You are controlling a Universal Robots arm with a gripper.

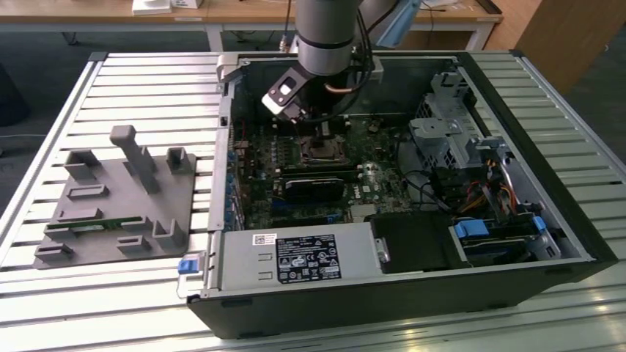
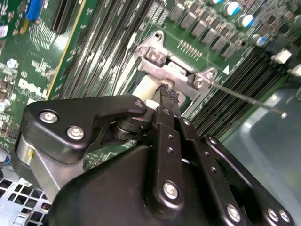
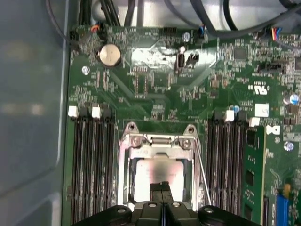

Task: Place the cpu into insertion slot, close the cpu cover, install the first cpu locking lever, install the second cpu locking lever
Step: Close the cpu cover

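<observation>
Silver-grey and square, the small flat cpu sits in the black insertion slot, with the thin silvery windowed cpu cover lying over it. My fingers are pressed together just above it, likely to act as one blunt pusher. The thin wire locking lever stands beside it.

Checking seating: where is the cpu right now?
In the first wrist view the cpu lies framed by the cpu cover, with the gripper over it.

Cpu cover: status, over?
Gripper shut, fingertips low over the cpu. Cpu cover down, cpu showing through its window. Locking lever angled out beside the socket, looks unlatched.
</observation>
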